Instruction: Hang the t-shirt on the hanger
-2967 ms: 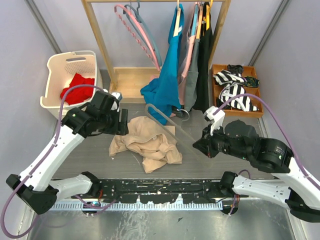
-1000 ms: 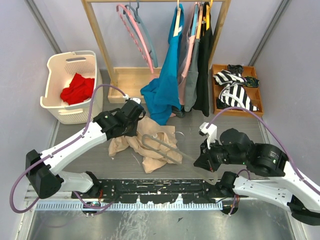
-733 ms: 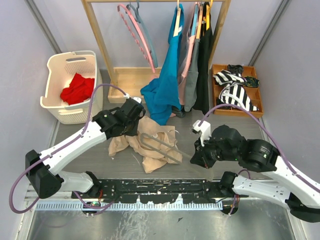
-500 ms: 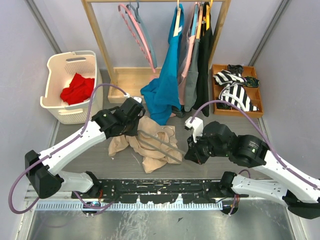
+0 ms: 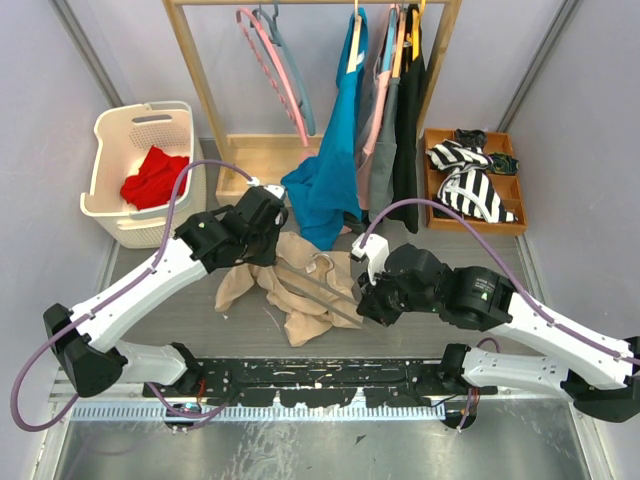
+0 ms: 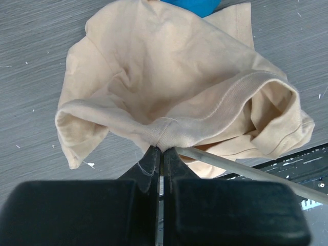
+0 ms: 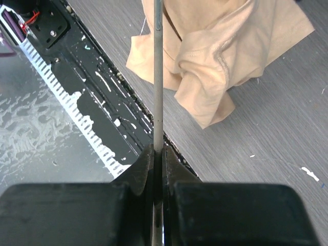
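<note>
The t-shirt [image 5: 300, 288] lies crumpled on the grey table [image 5: 440, 245] between the two arms, with the hanger [image 5: 335, 306] slanting across its near side. It is soft, light cloth that will sag and fold wherever it is not held, so the stitched edges are the places to take hold; the hanger is thin, stiff and smooth, likely to swivel in a narrow pinch. The top view gives the layout but hides both sets of fingertips under the wrists. The left wrist view shows the left gripper [image 6: 159, 151] pressed together on a stitched seam of the shirt, lifting an edge so the cloth gapes like a pouch, with the pale rod passing just beside the fingertips. The right wrist view shows the right gripper [image 7: 158, 147] clamped on the hanger's rod, which runs straight away towards the bunched cloth; whether its far end sits inside an opening cannot be told from any view. Judging by this, threading the hanger into the shirt is under way, not finished
</note>
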### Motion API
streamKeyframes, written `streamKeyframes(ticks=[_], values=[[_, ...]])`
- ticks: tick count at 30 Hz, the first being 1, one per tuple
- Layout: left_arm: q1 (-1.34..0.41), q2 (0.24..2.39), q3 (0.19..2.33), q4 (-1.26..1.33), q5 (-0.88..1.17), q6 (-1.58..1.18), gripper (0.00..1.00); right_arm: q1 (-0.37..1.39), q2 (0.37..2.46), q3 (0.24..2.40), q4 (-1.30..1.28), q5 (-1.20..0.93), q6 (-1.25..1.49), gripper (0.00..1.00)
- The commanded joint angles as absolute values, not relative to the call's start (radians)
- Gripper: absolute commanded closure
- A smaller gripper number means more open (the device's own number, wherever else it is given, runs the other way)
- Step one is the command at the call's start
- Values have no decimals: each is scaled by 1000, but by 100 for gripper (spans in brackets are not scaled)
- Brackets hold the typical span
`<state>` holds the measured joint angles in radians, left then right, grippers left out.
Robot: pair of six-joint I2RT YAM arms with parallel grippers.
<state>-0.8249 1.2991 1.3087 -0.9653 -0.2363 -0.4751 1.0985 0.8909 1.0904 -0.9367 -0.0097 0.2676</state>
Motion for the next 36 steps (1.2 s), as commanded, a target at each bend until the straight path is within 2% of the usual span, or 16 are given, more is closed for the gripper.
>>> streamKeyframes(ticks=[1, 11, 19, 27, 31, 36], values=[[-843, 1278, 1353, -985, -215, -476, 97, 1112, 881, 1120, -790, 50, 259, 99], [-875, 1277, 1424, -1050, -222, -479, 97, 1125, 838, 1010, -597, 72, 255, 99], [-878, 1226, 1520, -1135, -247, -471, 97, 1125, 783, 1142, -780, 205, 231, 99], [-894, 1325, 1739, -1222, -239, -431, 97, 1125, 788, 1310, -890, 292, 199, 99], [-901, 1354, 1790, -1256, -237, -421, 97, 1125, 794, 1313, -937, 259, 211, 99], [-902, 1350, 1682, -1232, -200, -427, 97, 1125, 798, 1227, -939, 137, 239, 99]])
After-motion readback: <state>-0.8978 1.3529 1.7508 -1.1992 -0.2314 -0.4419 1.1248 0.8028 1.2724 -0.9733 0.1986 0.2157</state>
